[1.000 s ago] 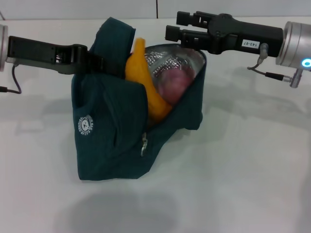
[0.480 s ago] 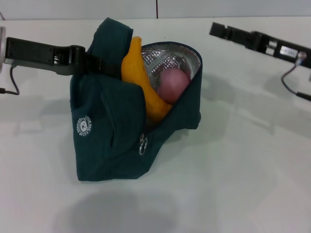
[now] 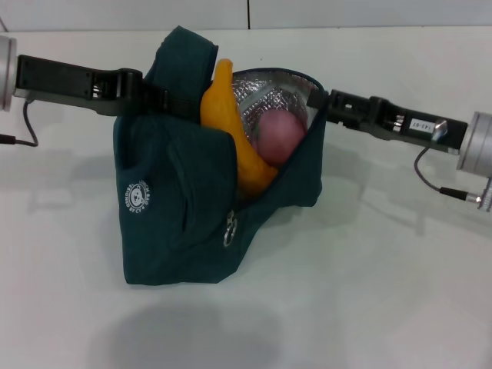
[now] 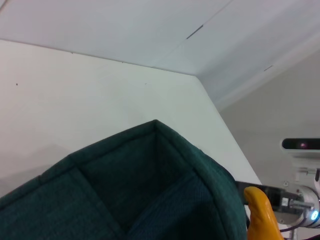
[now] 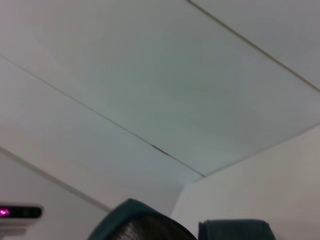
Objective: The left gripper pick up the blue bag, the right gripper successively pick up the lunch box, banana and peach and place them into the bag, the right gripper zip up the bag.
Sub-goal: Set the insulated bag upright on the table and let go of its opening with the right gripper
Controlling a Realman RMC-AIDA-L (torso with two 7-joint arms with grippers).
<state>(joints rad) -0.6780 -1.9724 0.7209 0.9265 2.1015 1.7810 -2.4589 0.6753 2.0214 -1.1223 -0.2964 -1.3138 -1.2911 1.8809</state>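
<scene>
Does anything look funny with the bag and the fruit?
Yes. The banana sticks out past the top of the blue bag while the peach sits down inside. The bag leans, held up by the left gripper. The right gripper is at the bag's rim, and the zip is not closed.

A lab-like test room: plain white bench point(image 3: 400, 292), bare white panelled walls point(image 5: 150, 75), two robot arms.

Your right gripper point(image 3: 327, 105) dropped from up near table's far right edge, now flat at blue bag point(image 3: 184, 207) rim on its right side, touching. Bag mouth nudged slightly, ring pull shifted.
</scene>
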